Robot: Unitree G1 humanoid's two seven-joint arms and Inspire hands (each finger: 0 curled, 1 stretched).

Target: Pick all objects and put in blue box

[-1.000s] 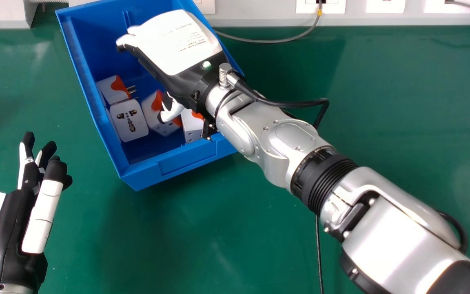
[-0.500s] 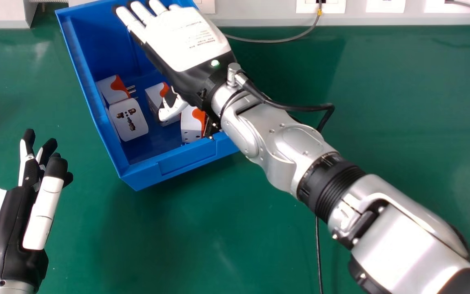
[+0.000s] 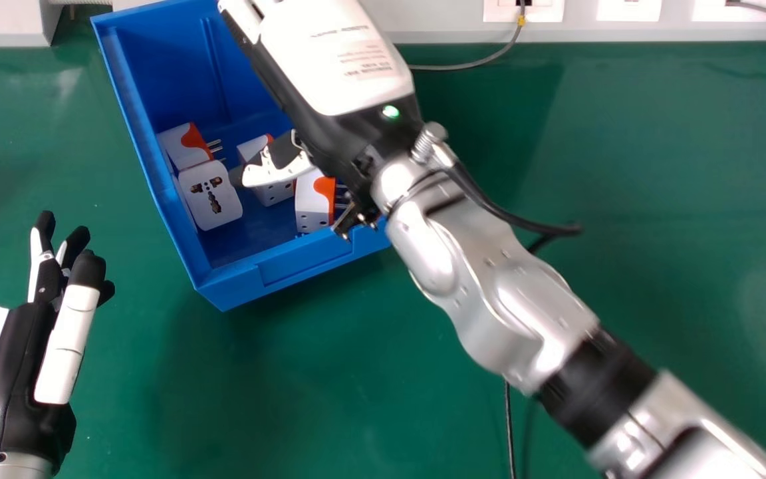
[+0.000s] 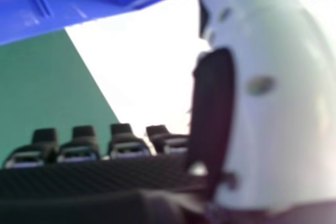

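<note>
Since the earlier frame, the right hand (image 3: pixel 336 60) had shifted toward the right wall of the blue box (image 3: pixel 243 286), its forearm swinging to a steeper line across the near right side. Inspection found that hand released: fingers extended, nothing grasped. Its palm was above the box's right part, with the thumb hanging inside over the middle adapter (image 3: pixel 273 191); whether the two touched could not be told. The posture suggested a drop just completed and a withdrawal over the right wall.

Four adapters were noted, all inside the box. One (image 3: pixel 183 145) rested by the left wall, pins toward the box's middle. Just beside it, nearer the front wall, sat another (image 3: pixel 211 195), socket face up. The last (image 3: pixel 314 201) was near the front wall's right half, pins toward the right wall. Their mixed facings were consistent with loose release rather than deliberate arrangement; the floor of the box kept them together.

The left hand (image 3: pixel 20 372) was idle, well apart from the box on its left side, fingers relaxed, presumably parked to leave the approach unobstructed. The task was judged complete or nearly so. Recommended next: lift the thumb above the rim before moving sideways, lest it drag an adapter.
</note>
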